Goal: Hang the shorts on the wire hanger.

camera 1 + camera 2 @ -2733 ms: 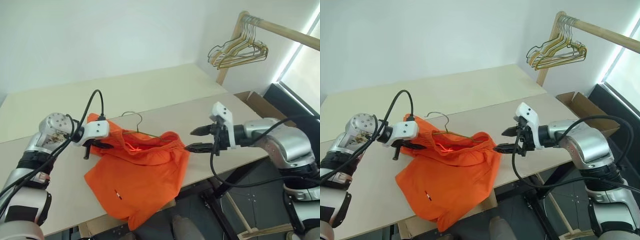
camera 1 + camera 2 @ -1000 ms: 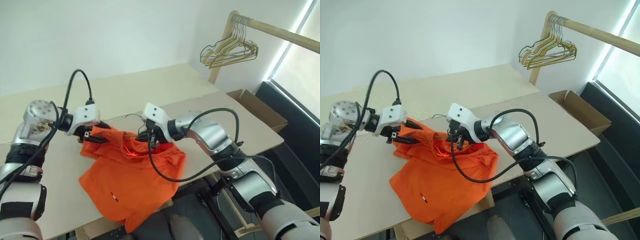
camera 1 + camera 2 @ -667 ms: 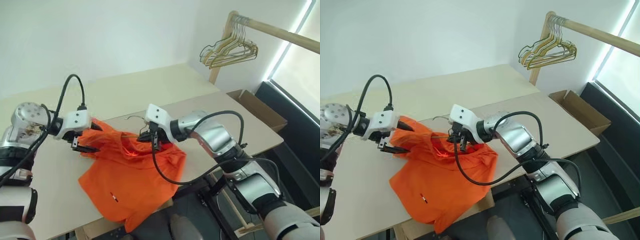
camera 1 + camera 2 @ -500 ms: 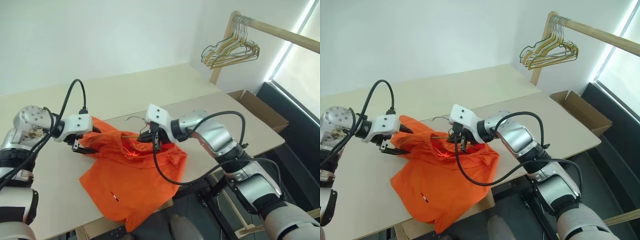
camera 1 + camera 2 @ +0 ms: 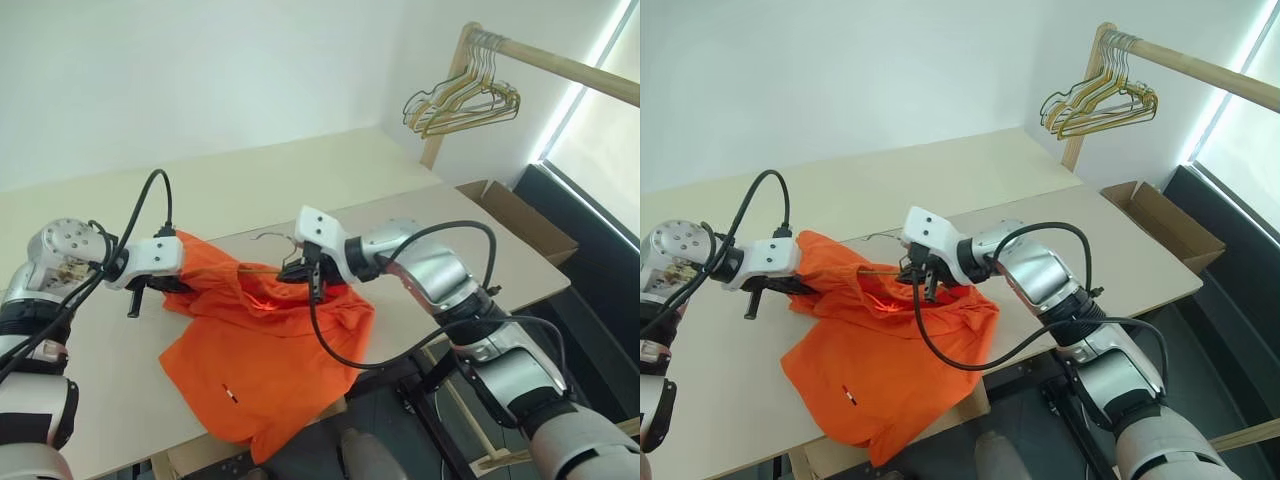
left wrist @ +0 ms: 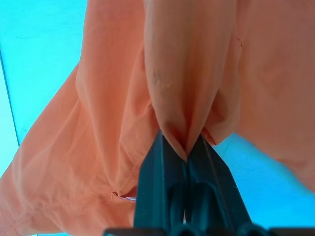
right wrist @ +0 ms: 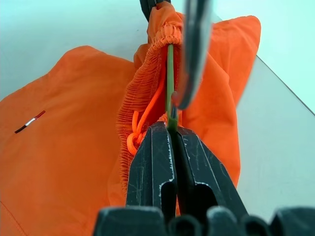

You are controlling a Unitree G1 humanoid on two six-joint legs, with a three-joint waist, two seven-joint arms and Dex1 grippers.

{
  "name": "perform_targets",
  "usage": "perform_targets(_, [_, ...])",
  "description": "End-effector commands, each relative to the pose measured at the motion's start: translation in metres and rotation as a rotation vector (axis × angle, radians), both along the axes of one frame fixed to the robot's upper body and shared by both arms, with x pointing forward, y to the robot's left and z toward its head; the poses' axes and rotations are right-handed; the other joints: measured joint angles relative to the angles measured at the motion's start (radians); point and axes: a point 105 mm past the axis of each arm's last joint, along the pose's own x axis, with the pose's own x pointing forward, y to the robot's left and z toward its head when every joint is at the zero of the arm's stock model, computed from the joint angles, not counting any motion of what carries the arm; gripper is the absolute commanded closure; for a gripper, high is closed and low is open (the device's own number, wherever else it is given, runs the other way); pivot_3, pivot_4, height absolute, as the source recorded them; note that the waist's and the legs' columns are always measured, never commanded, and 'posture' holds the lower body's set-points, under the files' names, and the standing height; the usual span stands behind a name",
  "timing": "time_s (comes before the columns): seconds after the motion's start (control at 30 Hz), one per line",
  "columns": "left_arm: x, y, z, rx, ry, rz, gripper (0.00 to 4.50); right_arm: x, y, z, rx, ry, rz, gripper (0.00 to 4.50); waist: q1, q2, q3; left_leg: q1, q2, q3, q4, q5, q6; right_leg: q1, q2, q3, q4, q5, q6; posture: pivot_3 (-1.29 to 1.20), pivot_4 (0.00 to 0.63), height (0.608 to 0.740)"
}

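Orange shorts (image 5: 262,350) lie on my worktop (image 5: 440,240), an open cardboard box (image 5: 515,215) beyond its far corner. My left wrist view has the left claw (image 6: 186,147) clenched on fabric; my right wrist view has the right claw (image 7: 171,129) clenched on the wire hanger (image 7: 170,78).

Bright orange shorts (image 5: 262,340), greenish wire hanger (image 7: 170,78), seemingly gold hangers (image 5: 462,100) behind.
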Motion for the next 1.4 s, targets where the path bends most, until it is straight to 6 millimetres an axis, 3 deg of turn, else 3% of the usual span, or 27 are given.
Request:
perform_targets(0.03, [0.004, 0.002, 0.017, 0.008, -0.060, -0.006, 4.47, 0.001, -0.001, 0.020, 0.043, -0.058, 0.009, 4.50, 0.000, 0.000, 0.000, 0.000, 0.000, 0.000, 0.000, 0.000, 0.000, 0.000, 0.000, 0.000, 0.000, 0.000, 0.000, -0.24, 0.000, 0.740])
perform_targets(0.13, [0.005, 0.000, 0.017, -0.007, -0.061, 0.000, 4.47, 0.002, -0.002, 0.020, 0.042, -0.055, 0.009, 4.50, 0.000, 0.000, 0.000, 0.000, 0.000, 0.000, 0.000, 0.000, 0.000, 0.000, 0.000, 0.000, 0.000, 0.000, 0.000, -0.24, 0.000, 0.740])
perform_targets(0.23, [0.003, -0.005, 0.020, -0.056, -0.042, -0.008, 3.83, 0.002, -0.002, 0.020, 0.043, -0.052, 0.011, 4.50, 0.001, 0.000, 0.000, 0.000, 0.000, 0.000, 0.000, 0.000, 0.000, 0.000, 0.000, 0.000, 0.000, 0.000, 0.000, -0.24, 0.000, 0.740])
perform_targets(0.4, [0.004, 0.001, 0.017, -0.022, -0.058, 0.010, 2.27, 0.002, -0.002, 0.020, 0.043, -0.050, 0.014, 4.50, 0.004, 0.000, 0.000, 0.000, 0.000, 0.000, 0.000, 0.000, 0.000, 0.000, 0.000, 0.000, 0.000, 0.000, 0.000, -0.24, 0.000, 0.740])
perform_targets(0.5, [0.002, 0.009, 0.011, 0.021, -0.045, 0.029, 2.27, 0.001, -0.002, 0.021, 0.043, -0.050, 0.016, 4.50, 0.004, 0.000, 0.000, 0.000, 0.000, 0.000, 0.000, 0.000, 0.000, 0.000, 0.000, 0.000, 0.000, 0.000, 0.000, -0.24, 0.000, 0.740])
perform_targets(0.6, [0.003, 0.012, 0.007, 0.033, -0.038, 0.046, 2.92, 0.002, -0.003, 0.021, 0.043, -0.050, 0.015, 4.50, 0.006, 0.000, 0.000, 0.000, 0.000, 0.000, 0.000, 0.000, 0.000, 0.000, 0.000, 0.000, 0.000, 0.000, 0.000, -0.24, 0.000, 0.740])
perform_targets(0.77, [0.006, 0.014, 0.006, 0.028, -0.054, 0.057, 4.49, 0.002, -0.003, 0.021, 0.042, -0.048, 0.012, 4.50, 0.007, 0.000, 0.000, 0.000, 0.000, 0.000, 0.000, 0.000, 0.000, 0.000, 0.000, 0.000, 0.000, 0.000, 0.000, -0.24, 0.000, 0.740])
perform_targets(1.4, [0.003, 0.034, 0.012, 0.003, -0.071, 0.153, 4.49, -0.002, -0.013, 0.011, -0.005, -0.056, 0.026, 4.50, 0.007, 0.000, 0.000, 0.000, 0.000, 0.000, 0.000, 0.000, 0.000, 0.000, 0.000, 0.000, 0.000, 0.000, 0.000, -0.23, 0.000, 0.740])
